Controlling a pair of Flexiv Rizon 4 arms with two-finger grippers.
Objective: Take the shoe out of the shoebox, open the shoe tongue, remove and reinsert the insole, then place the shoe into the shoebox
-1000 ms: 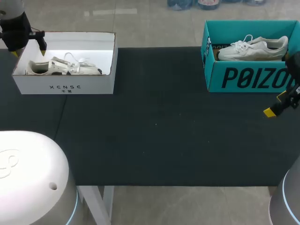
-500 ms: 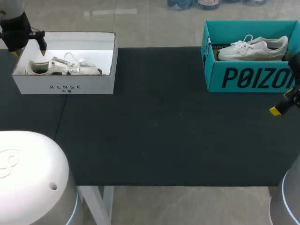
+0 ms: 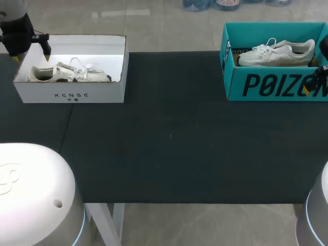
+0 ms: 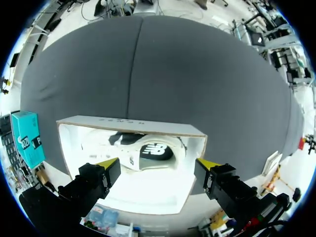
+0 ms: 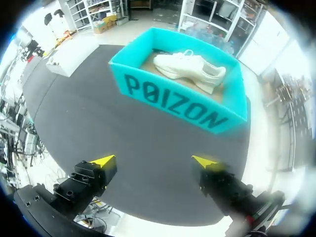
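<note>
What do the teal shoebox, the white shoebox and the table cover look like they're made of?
The teal shoebox: probably cardboard, matte printed outside, plain brown floor inside.
The white shoebox: likely cardboard too, thin flat walls, smooth white finish.
The table cover: seemingly dark cloth or felt, matte, with a seam line.

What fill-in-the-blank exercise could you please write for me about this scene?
1. The teal cardboard shoebox stands on my ____ side of the table.
2. The white cardboard shoebox holds ____ white lace-up sneaker.
3. The left tool and the right tool both stand ____, holding nothing.
Missing words: right; one; open.
</note>
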